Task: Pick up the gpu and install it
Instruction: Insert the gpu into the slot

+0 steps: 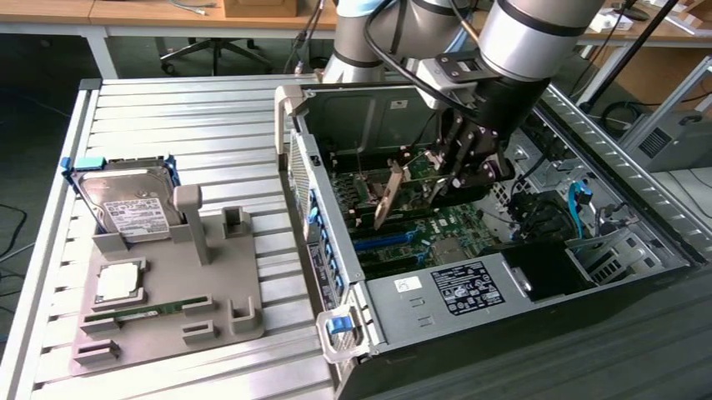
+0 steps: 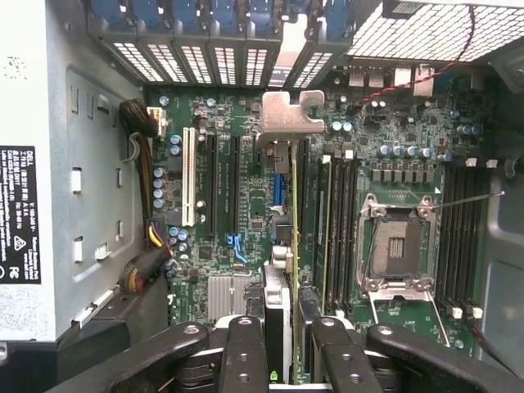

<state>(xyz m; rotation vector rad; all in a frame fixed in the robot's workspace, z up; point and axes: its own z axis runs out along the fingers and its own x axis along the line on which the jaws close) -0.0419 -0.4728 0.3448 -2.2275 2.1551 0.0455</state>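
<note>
Grey slatted metal forms your bench, and on it the open computer case lies on its side. Your arm reaches down into the case from above. Outside the case, toward the exterior view's left, a grey holder carries an upright hard drive, with a processor and a memory stick lying flat. Inside the case, the green motherboard covers the floor. Your tool is clamped on the gpu, held on edge inside the case, over the motherboard's expansion slots. Its silvery bracket points toward the case's slotted rear wall. You cannot tell whether the card touches a slot.
</note>
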